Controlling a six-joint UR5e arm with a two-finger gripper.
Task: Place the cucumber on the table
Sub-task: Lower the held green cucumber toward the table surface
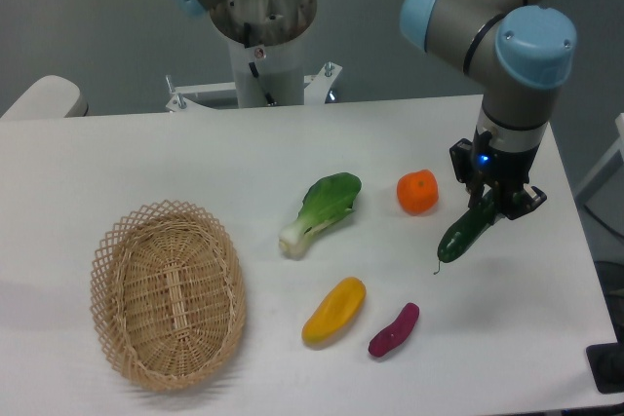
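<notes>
Purple sweet potato (393,329) lies nearest; fingers (485,204) pinch the tilted cucumber's (464,233) upper end.

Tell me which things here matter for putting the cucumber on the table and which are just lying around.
Part of the job: cucumber, held in the tool; table.

Just lying about: wicker basket, bok choy, orange, yellow vegetable, purple sweet potato.

Grey arm (487,7) — light-blue joint caps.

1 fixed camera looks down across the table (195,158) from its front.
</notes>
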